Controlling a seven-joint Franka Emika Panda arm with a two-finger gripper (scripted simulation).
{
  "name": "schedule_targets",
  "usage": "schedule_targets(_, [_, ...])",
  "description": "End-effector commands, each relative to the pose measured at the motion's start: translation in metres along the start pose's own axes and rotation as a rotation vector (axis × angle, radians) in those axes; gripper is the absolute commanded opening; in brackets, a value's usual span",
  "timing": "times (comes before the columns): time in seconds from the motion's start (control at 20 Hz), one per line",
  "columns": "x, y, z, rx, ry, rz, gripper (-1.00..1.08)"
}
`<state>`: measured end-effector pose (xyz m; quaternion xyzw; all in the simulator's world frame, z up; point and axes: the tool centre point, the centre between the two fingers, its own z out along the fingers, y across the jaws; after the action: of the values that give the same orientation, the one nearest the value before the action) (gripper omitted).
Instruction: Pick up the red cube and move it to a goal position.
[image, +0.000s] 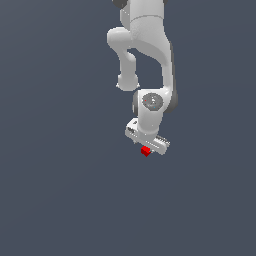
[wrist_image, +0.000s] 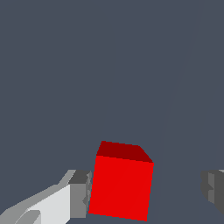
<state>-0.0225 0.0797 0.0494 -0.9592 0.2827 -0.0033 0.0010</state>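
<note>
**Red cube off-centre between the fingers**

Red cube sits inside the tool, which is spread wide and gripping nothing. One finger touches it; the other stands well apart, so closing should nudge it sideways.

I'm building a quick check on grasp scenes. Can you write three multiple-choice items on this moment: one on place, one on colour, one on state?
1. Where is the cube?
A. Between the tool's fingers
B. Far off to the exterior view's left
C. On top of the arm

2. What colour is the cube?
A. Blue
B. Green
C. Red

3. How does the tool stand?
A. Open, with a gap beside the cube
B. Shut tight on the cube
C. Out of view

Key: A, the wrist view shows a finger on each side; C, its faces are bright red; A, one finger stands clear of the cube.
</note>
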Motion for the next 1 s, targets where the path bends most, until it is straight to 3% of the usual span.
schedule_targets(0.0, [-0.004,-0.002,0.014,-0.006,-0.006,0.043,1.00])
schedule_targets(0.55, [-0.007,-0.013,0.030,-0.004,-0.005,0.118,1.00])
schedule_targets(0.6, [-0.007,-0.013,0.030,-0.004,-0.005,0.118,-1.00])
schedule_targets(0.95, [-0.007,-0.013,0.030,-0.004,-0.005,0.118,-1.00])
